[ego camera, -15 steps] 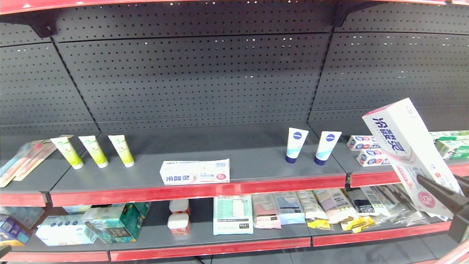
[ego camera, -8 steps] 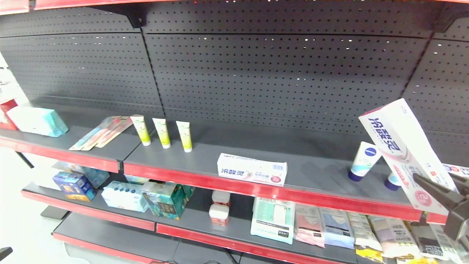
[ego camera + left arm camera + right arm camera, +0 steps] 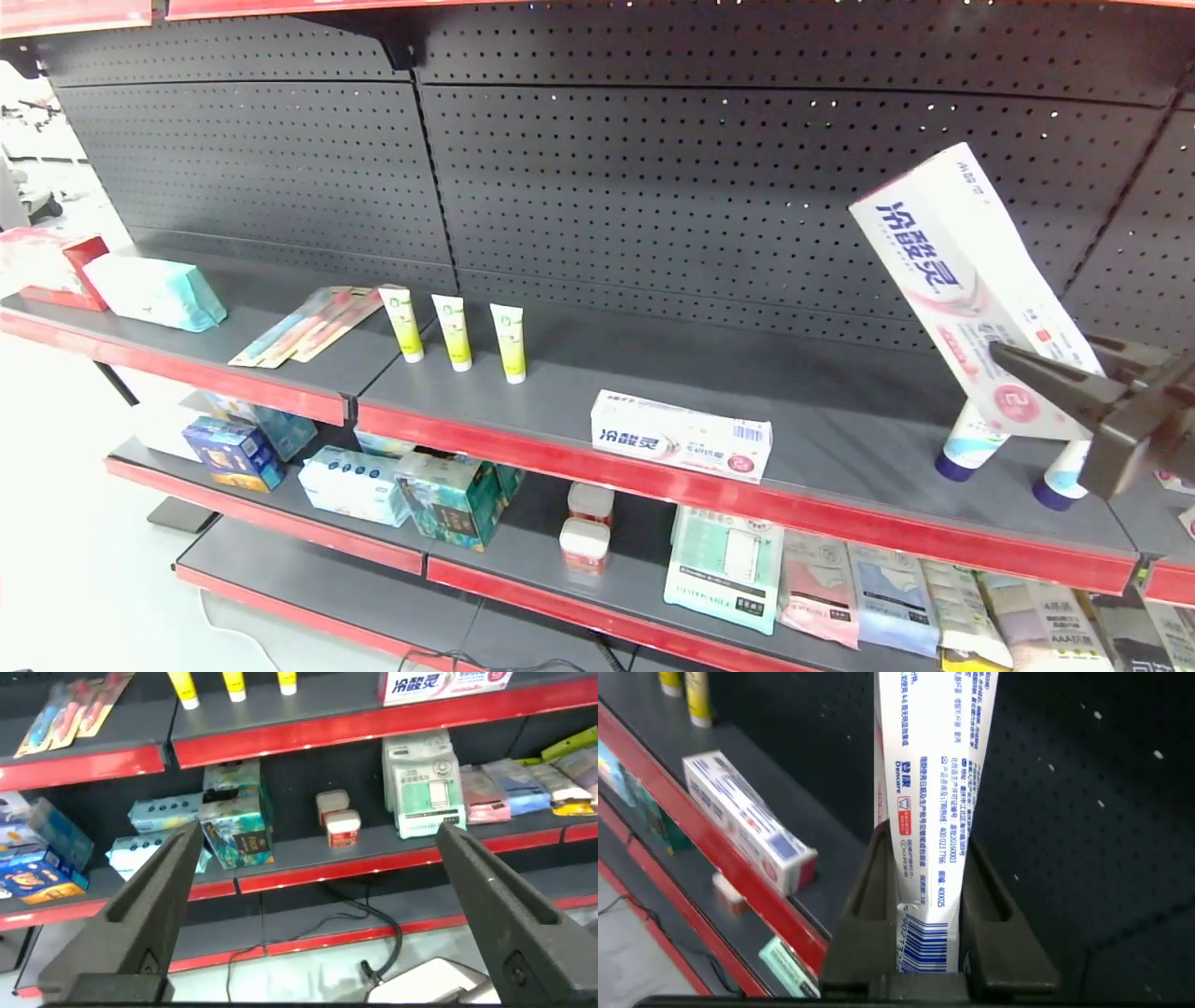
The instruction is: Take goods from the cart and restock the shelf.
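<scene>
Toothpaste box [image 3: 971, 289] is clamped at its lower end by right gripper [image 3: 1041, 359], above shelf [image 3: 840, 411], long axis tilted up-left. Matching box [image 3: 681, 446] lies flat down-left (bare deck between). Left gripper [image 3: 322, 896] is spread, holding nothing.

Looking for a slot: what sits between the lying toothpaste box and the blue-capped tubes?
Bare shelf, in the head view, from lying toothpaste box to blue-capped tubes.

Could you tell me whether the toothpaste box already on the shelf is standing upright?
No, the toothpaste box lies lengthwise on its long side near the front edge of the shelf.
</scene>
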{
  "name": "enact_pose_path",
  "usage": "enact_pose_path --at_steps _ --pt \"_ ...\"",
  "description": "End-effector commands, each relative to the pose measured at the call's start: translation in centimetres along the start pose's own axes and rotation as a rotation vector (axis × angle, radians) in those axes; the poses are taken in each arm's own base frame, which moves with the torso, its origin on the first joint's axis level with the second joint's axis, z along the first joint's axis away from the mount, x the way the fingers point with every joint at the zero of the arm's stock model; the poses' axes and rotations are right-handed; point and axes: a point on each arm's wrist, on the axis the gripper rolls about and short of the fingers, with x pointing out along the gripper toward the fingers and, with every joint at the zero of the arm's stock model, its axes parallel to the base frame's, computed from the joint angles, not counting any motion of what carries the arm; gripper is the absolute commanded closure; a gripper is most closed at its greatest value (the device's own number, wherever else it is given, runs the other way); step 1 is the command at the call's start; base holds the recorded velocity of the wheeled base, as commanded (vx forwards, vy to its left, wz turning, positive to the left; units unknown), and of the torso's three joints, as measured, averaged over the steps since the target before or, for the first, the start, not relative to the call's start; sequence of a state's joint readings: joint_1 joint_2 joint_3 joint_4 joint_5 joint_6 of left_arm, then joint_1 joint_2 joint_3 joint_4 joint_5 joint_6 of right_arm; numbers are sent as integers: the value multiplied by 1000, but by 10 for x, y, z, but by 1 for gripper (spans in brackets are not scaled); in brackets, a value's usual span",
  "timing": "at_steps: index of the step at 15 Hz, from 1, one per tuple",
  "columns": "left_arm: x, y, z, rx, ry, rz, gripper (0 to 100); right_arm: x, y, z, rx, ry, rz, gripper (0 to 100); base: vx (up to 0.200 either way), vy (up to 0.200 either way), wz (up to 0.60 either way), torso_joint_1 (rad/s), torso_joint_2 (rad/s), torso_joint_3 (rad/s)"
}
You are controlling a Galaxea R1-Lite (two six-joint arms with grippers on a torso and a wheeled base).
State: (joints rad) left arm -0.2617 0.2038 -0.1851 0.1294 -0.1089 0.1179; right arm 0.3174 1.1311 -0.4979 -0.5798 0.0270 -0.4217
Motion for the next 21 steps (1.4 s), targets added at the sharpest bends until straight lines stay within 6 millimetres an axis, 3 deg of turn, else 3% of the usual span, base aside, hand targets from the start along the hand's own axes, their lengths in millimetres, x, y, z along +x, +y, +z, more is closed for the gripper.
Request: enact_pose_path --at_steps 1,4,6,9,12,17,21 --pt "-4 -3 -21 1 -41 35 0 48 14 11 5 19 106 100 0 0 0 0 0 0" --pt "3 -3 -31 -53 -66 39 0 74 19 30 -4 -26 128 100 0 0 0 0 0 0" --pt "6 -3 -37 -66 -77 44 0 74 18 33 -4 -32 115 100 0 0 0 0 0 0" --pt "6 -3 -40 -120 -52 71 0 72 27 18 5 13 167 100 0 0 0 0 0 0" --pt "6 -3 -40 -116 -55 64 0 78 30 18 -3 17 184 100 0 0 0 0 0 0" --pt "6 -3 -40 -113 -55 64 0 99 24 12 -4 10 253 100 0 0 0 0 0 0" --pt "6 -3 -40 -113 -55 66 0 125 10 -10 -1 51 297 100 0 0 0 0 0 0"
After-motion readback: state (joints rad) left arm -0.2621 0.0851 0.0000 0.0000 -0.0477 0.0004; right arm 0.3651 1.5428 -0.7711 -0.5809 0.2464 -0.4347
